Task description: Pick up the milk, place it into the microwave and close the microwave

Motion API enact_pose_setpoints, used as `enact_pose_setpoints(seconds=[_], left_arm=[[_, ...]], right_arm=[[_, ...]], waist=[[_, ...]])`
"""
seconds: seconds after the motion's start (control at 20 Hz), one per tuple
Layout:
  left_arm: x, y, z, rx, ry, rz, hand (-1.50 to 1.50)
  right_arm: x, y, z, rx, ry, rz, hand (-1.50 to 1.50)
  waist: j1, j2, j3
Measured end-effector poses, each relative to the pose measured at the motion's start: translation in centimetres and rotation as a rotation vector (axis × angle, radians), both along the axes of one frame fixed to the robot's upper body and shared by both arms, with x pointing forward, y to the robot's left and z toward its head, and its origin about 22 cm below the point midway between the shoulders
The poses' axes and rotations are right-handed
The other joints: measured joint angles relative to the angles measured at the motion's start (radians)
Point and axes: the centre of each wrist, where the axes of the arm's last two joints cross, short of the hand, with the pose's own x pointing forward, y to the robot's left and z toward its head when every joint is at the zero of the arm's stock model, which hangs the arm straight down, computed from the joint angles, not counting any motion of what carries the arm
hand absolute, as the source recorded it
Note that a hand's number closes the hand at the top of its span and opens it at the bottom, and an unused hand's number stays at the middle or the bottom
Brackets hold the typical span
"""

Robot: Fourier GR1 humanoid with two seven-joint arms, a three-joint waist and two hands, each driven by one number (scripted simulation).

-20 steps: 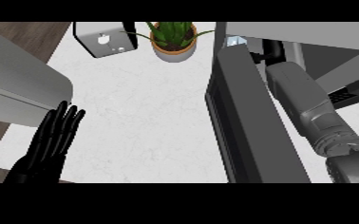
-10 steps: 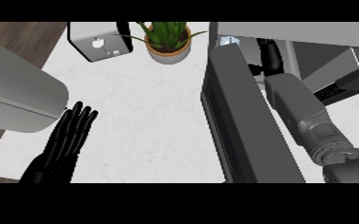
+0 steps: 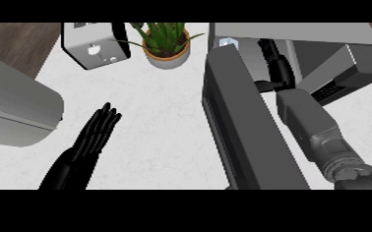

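White speckled counter (image 3: 160, 128) fills the head view. Microwave (image 3: 291, 29) sits at upper right, its dark door (image 3: 240, 123) swung open toward the view's lower edge. Right forearm (image 3: 312, 128) runs up beside the door into the cavity. Right hand (image 3: 277, 71) shows only as a dark shape inside; open or closed cannot be told. A small white-and-pale-blue object, taken as the milk (image 3: 229, 43), stands at the cavity's front left corner, just past the door's far end and near the right hand; contact not discernible. Left hand (image 3: 94, 132) moves rightward at lower left, fingers straight and together, holding nothing. Grey box (image 3: 94, 49) at top left carries small white marks, too small to read. Potted plant (image 3: 167, 44) stands just beside it.
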Motion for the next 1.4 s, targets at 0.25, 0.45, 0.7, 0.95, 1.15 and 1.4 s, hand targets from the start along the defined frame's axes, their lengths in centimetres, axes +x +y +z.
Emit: enact_pose_setpoints(seconds=[0.25,0.45,0.7,0.95,1.15,1.4], left_arm=[[1.2,-1.5,-1.0,0.051,0.023,-0.097,1.50],[2.3,-2.5,-1.1,0.104,0.021,-0.158,1.50],[3.1,-4.0,-2.1,0.138,0.056,-0.205,1.50],[4.8,-6.1,-3.8,0.229,0.067,-0.225,1.50],[5.7,-7.6,-5.1,0.286,0.104,-0.306,1.50],[5.7,-9.8,-7.1,0.312,0.141,-0.382,1.50]], right_arm=[[-1.9,-0.8,-2.5,0.046,0.014,0.039,-1.50],[-3.2,-1.8,-3.9,0.061,0.016,0.053,-1.50],[-4.8,-4.1,-5.1,0.057,0.018,0.077,-1.50],[-6.1,-5.0,-6.0,0.058,0.021,0.098,-1.50],[-7.7,-6.4,-6.8,0.044,0.022,0.097,-1.50],[-9.5,-7.9,-6.7,0.038,-0.001,0.110,-1.50]], waist=[[-0.026,-0.012,-0.001],[-0.042,-0.020,-0.002],[-0.059,-0.030,-0.003],[-0.072,-0.037,-0.003],[-0.086,-0.040,-0.004],[-0.098,-0.043,-0.004]])
